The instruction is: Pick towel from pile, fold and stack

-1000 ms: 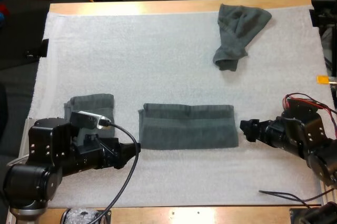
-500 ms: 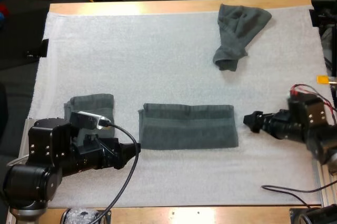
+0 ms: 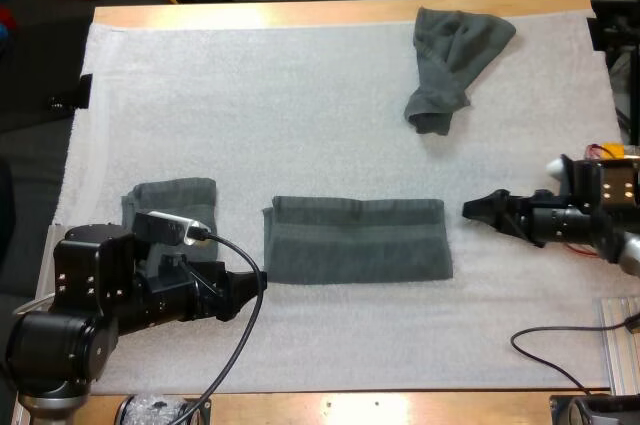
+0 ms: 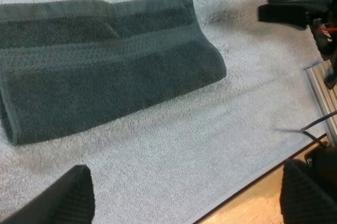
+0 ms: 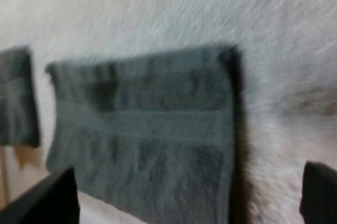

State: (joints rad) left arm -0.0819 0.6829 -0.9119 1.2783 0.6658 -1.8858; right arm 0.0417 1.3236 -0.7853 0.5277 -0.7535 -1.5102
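One crumpled towel [image 3: 452, 60] beyond folded towel [image 3: 357, 238].

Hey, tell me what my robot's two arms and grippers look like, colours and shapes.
Both arms are black, built from boxy joint housings dotted with small screws. The left arm has a rounded, cylindrical joint near its base. The left gripper has black fingers with a fine ribbed surface. The right gripper is black too and tapers to a narrow tip.

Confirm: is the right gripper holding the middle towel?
No, the right gripper sits beside the middle towel, clear of its edge, jaws open.
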